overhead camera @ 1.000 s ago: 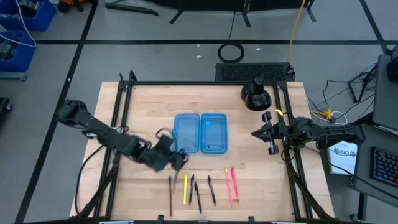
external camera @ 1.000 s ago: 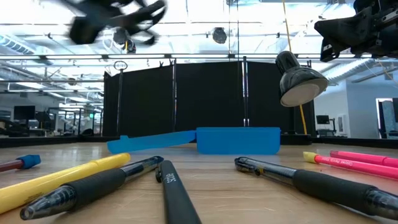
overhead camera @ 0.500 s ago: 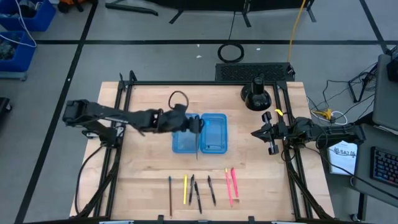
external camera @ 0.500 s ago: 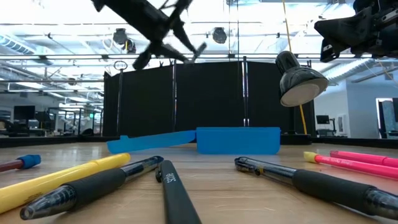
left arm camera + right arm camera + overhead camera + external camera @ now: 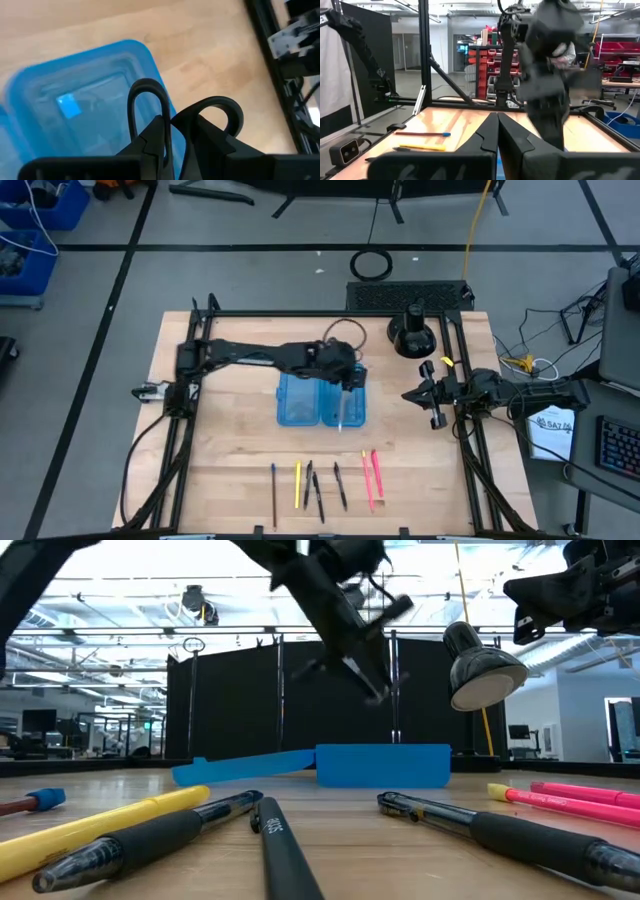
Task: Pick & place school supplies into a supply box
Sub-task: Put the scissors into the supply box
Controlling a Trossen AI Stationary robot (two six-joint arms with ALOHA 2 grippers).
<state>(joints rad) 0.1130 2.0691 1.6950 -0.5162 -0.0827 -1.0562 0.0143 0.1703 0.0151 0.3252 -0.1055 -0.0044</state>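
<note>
My left gripper (image 5: 345,377) hangs above the right half of the open blue supply box (image 5: 298,395), shut on the small dark-handled scissors (image 5: 147,100). In the low view it shows high over the box (image 5: 380,765). The other school supplies lie in a row near the table's near edge: a brown stick (image 5: 273,485), a yellow pencil (image 5: 297,485), black pens (image 5: 315,490) and pink pens (image 5: 370,475). My right gripper (image 5: 425,393) waits shut at the table's right edge, holding nothing. My left gripper pinches the scissors between its two fingers (image 5: 155,137), just behind the two handle loops (image 5: 220,107). The loops stand out past the fingertips. The fingers slant down from the table's left side. The scissors are lifted clear above the box.
A black round stand (image 5: 413,335) sits at the far right of the table. Black frame rails (image 5: 195,370) run along the left and right sides. Bare wood lies between the box and the row of supplies.
My left gripper has swung from the near left, by the row of supplies, toward the far and right side, passing over the box's left half. It now hangs over the right half, a little lower. The scissors have gone with it, clear of the table.
</note>
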